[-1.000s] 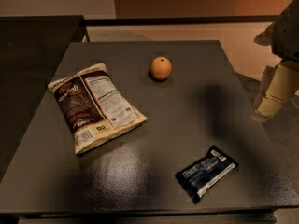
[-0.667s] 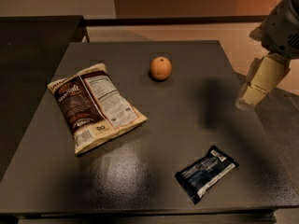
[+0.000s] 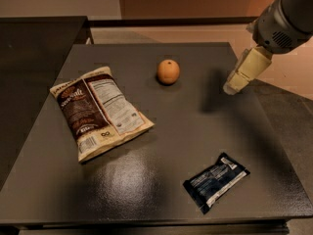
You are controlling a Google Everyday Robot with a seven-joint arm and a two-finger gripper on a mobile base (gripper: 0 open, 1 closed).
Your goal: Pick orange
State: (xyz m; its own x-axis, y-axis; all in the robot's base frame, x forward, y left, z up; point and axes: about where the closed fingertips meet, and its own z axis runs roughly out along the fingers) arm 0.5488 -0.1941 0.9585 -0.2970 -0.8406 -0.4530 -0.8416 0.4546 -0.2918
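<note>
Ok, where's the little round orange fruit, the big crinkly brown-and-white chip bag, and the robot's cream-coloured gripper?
small round orange fruit point(image 3: 168, 72): camera view, middle of its peel.
brown-and-white chip bag point(image 3: 100, 110): camera view, centre of its face.
cream gripper point(image 3: 232, 86): camera view, its tip, over the right side of the dark table point(image 3: 161, 190).

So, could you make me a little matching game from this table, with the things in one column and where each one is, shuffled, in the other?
Things:
1. small round orange fruit
2. brown and cream crinkly chip bag
3. dark blue flat snack wrapper
4. robot's pale beige gripper

Places:
A. near the front right corner of the dark grey table
B. in the air over the right side
C. lying flat on the left half
D. toward the back, near the middle

Pairs: 1-D, 2-C, 3-A, 4-B.
</note>
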